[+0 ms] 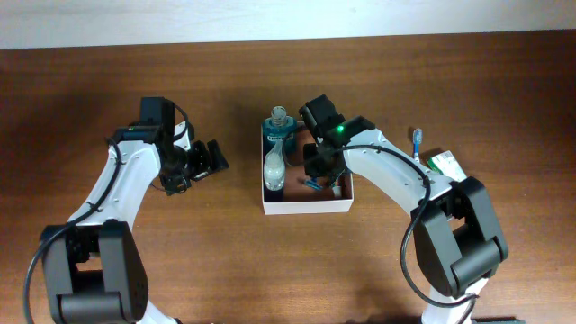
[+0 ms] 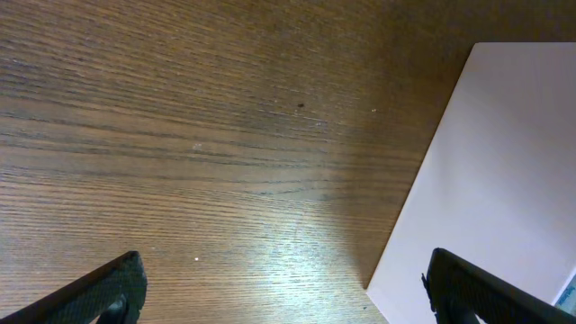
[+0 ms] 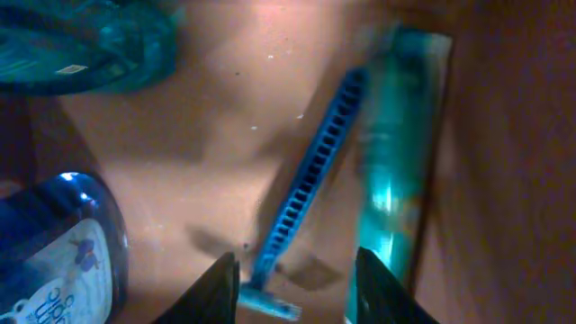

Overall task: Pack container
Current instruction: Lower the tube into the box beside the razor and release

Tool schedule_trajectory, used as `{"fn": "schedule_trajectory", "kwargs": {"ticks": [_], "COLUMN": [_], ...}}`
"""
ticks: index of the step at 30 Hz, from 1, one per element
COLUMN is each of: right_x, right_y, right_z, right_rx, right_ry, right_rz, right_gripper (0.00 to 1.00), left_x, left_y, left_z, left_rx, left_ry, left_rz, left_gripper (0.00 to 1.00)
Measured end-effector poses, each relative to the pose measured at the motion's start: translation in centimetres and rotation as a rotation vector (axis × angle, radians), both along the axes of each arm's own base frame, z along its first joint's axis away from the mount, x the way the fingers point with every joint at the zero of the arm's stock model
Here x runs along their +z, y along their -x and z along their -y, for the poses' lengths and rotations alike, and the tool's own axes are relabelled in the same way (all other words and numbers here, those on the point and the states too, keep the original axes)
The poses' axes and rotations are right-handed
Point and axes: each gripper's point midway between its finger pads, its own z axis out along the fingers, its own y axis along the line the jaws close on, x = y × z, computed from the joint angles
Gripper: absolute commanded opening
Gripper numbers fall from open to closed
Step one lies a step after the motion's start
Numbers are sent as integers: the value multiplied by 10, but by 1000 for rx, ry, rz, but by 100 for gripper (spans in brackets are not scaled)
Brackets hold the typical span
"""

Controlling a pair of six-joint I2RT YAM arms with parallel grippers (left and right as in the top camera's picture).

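The container (image 1: 306,206) sat at the middle of the table (image 1: 108,72) in the overhead view. It is thin white card, so I judged it light and easily crushed or pushed. It would be best held by pinching a wall near a corner, or steadied from outside. A teal bottle (image 1: 278,127) stood in its 11 o'clock corner with a clear bottle (image 1: 274,167) just below it. The right gripper (image 1: 319,167) hung inside the box toward 2 o'clock, above a blue razor (image 1: 312,185). The left gripper (image 1: 203,162) waited well apart at the box's 9 o'clock, with bare wood around it. A toothbrush (image 1: 417,141) and a green-and-white packet (image 1: 445,164) lay out at 3 o'clock.

From the left wrist, the jaws were spread wide and held nothing. The container's outer wall (image 2: 504,180) ran along the 3 o'clock side, and open table filled the rest.

From the right wrist, the jaws were spread over the reddish floor (image 3: 225,108). The razor's head (image 3: 270,301) lay between them at 6 o'clock, though I could not tell whether they touched it. A teal tube (image 3: 396,162) lay along the wall at 2 o'clock. Room there looked tight, and I judged a bumped wall could shift the box.
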Motion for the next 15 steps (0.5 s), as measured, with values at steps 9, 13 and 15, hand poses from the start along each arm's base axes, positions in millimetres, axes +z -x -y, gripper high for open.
{"fn": "schedule_trajectory", "kwargs": {"ticks": [9, 13, 15], "right_x": [57, 110, 130], "right_y": [-14, -19, -19], "right_z": [-14, -5, 6], "right_rx": [33, 19, 0], "right_ry": [-64, -59, -45], "right_rz": [66, 153, 186], "right_gripper": [36, 36, 36], "left_x": [0, 0, 0], "left_y": [0, 0, 0], "left_z": [0, 0, 0], "left_rx": [0, 0, 0], "left_ry": [0, 0, 0], "left_rz": [0, 0, 0], "left_gripper": [99, 99, 99]}}
